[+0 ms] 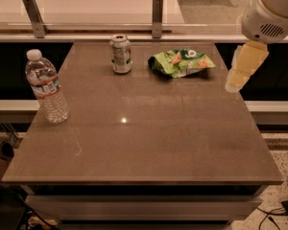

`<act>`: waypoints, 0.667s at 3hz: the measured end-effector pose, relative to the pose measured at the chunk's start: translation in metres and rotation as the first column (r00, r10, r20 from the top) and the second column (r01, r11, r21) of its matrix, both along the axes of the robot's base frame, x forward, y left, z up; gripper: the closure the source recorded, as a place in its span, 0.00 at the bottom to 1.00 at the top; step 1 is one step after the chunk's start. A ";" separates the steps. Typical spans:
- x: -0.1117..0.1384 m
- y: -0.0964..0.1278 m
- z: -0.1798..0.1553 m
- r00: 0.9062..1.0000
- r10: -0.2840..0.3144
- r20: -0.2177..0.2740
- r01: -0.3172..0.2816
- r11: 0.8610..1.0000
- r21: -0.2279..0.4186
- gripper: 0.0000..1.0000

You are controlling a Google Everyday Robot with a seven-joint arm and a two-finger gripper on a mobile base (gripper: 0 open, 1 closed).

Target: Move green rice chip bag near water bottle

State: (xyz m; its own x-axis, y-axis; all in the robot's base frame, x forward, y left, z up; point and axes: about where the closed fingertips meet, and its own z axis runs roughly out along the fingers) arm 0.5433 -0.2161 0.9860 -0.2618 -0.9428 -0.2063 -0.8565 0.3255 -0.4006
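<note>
Hanging in the air off the right edge of the table, the gripper points down and to the left, pale yellow below the arm's rounded white housing. It holds nothing, and from where I stand I can't make out whether it is spread or closed. The green rice chip bag lies flat near the far edge of the table, right of centre, crinkled, with its white round logo facing up. It is near the gripper but apart from it. Just left of the bag a silver can stands upright. The water bottle stands upright by the left edge, white cap on top, well apart from the bag, with the can between them. Beyond the table, two metal posts rise from a rail.
</note>
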 end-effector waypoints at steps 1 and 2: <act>0.042 0.012 -0.015 1.000 0.004 0.004 -0.004 1.000 0.029 0.00; 0.075 0.023 -0.027 1.000 0.019 0.011 -0.020 0.998 0.067 0.00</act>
